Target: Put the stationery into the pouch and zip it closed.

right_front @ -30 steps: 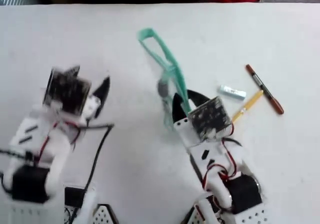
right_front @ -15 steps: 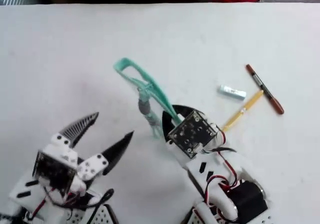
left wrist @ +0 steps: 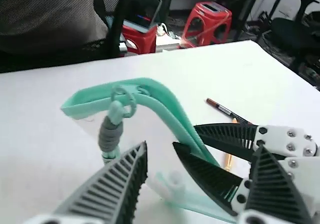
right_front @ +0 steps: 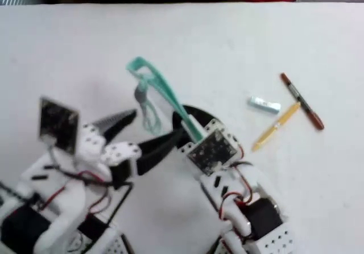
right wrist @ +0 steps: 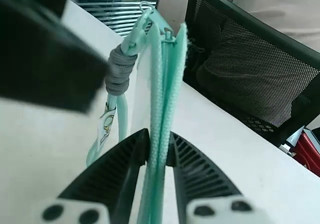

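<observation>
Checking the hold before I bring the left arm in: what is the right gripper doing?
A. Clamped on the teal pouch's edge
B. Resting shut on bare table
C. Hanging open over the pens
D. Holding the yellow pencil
A: in its wrist view the right gripper is shut on the teal pouch edge, while the yellow pencil lies loose on the table.

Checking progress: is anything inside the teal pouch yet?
The pouch is pinched in the right gripper; its inside is hidden. The red pen, yellow pencil and small pale block lie on the table.
</observation>
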### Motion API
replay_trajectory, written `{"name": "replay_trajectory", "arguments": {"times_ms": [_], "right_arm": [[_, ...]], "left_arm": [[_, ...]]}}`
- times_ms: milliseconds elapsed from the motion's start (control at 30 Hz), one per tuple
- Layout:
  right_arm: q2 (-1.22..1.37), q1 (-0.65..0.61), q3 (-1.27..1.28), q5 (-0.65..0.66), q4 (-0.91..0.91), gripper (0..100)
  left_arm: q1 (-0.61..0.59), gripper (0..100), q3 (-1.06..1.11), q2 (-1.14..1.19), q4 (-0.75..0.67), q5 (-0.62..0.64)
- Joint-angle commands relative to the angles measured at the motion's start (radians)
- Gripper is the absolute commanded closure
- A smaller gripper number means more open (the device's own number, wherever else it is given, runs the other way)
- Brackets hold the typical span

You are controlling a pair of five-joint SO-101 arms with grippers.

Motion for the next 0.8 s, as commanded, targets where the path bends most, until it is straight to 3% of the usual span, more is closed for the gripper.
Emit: {"name": "replay_trajectory", "arguments": {"times_ms": [0, 400, 767], "right_arm": [[0.005, 0.002, 0.015, -0.005, -0.013, 98.1], [-0.007, -0.013, 0.012, -0.044, -0.030, 98.1], [-0.320, -0.068, 0.089, -0.054, 0.068, 98.1]], "left_arm": [[0.044, 68, -0.048, 0.153, -0.091, 0.072], [0.042, 68, -0.018, 0.272, -0.157, 0.083], [0.050, 76, 0.000, 0.289, -0.206, 0.074]]}}
